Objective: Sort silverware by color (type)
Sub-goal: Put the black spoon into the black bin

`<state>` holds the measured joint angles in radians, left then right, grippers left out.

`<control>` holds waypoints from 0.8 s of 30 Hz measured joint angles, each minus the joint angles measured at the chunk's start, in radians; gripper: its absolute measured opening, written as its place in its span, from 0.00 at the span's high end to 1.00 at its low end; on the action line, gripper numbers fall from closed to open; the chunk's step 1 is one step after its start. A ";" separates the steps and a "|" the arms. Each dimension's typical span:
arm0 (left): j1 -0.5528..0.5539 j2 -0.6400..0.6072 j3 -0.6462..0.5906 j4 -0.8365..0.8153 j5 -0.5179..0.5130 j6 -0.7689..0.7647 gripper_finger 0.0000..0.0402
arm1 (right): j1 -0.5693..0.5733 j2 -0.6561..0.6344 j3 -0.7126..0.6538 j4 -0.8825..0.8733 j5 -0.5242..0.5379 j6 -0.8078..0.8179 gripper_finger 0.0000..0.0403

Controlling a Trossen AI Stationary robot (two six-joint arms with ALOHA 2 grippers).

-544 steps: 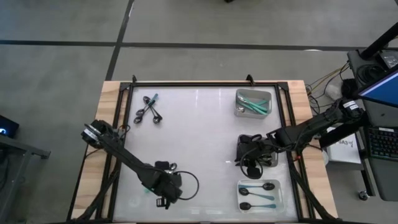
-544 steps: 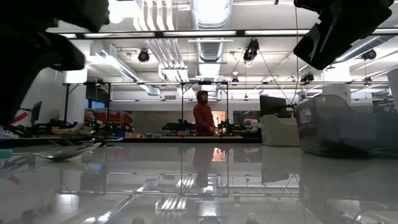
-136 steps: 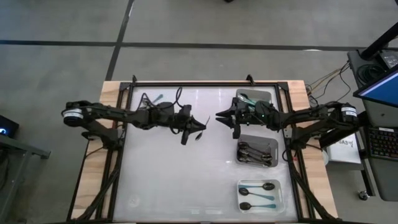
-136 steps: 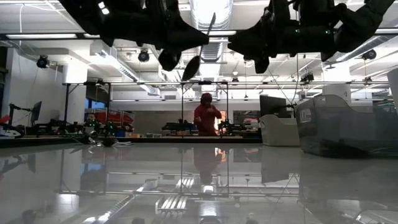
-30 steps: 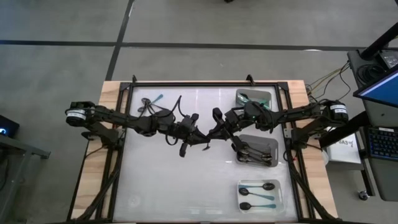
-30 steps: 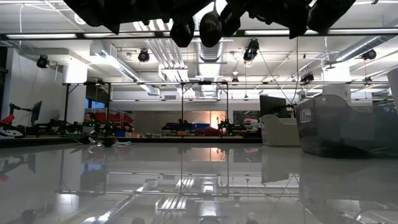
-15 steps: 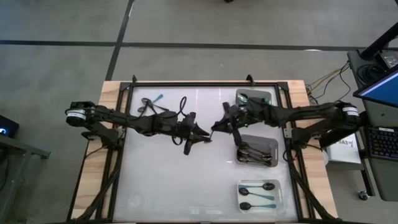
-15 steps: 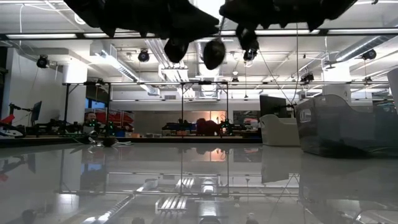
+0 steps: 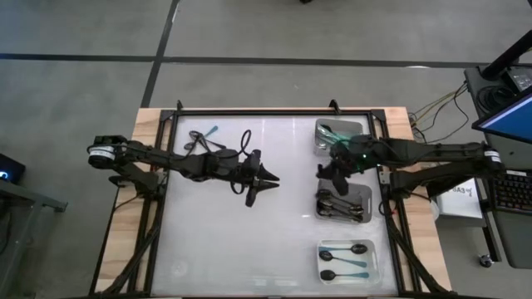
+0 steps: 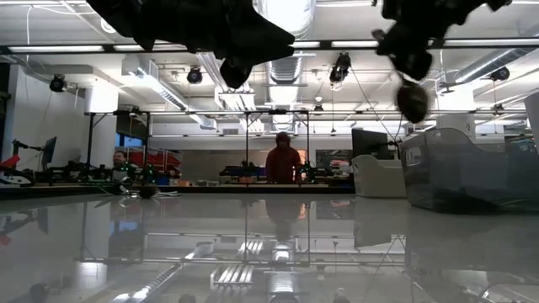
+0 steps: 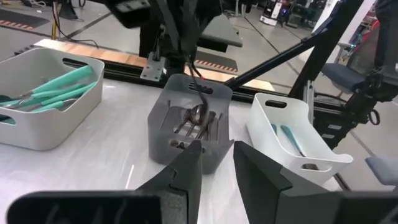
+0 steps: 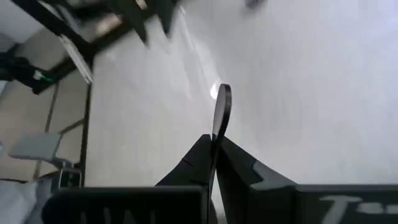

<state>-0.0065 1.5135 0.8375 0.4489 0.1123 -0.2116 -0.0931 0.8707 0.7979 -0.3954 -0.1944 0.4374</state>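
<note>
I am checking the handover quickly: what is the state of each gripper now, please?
Left gripper: open, holding nothing, over the middle of the table.
Right gripper: shut on a spoon, near the dark grey tray.

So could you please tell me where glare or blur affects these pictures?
Low view: bright ceiling lights overhead, mirrored in the glossy table; both arms show as dark silhouettes. Right wrist view: the background is smeared, while the spoon stays sharp. High view: evenly lit.
</note>
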 joint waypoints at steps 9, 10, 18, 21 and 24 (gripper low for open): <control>0.036 0.000 0.000 -0.003 -0.002 0.016 0.81 | 0.063 -0.063 0.031 -0.348 0.016 0.199 0.98; 0.039 0.000 0.000 -0.003 -0.002 0.016 0.81 | 0.071 -0.057 0.040 -0.398 0.026 0.199 0.98; 0.048 -0.001 0.000 -0.044 -0.005 0.016 0.81 | 0.098 0.051 0.050 -0.567 0.102 0.196 0.98; 0.048 -0.001 0.000 -0.097 -0.050 0.016 0.81 | 0.098 0.102 0.050 -0.564 0.102 0.188 0.98; 0.049 -0.001 0.000 -0.188 -0.110 0.016 0.81 | 0.098 0.132 0.049 -0.564 0.091 0.152 0.96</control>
<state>0.0422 1.5124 0.8375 0.2607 0.0027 -0.1951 0.0044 1.0025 0.8471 -0.9599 -0.1030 0.5894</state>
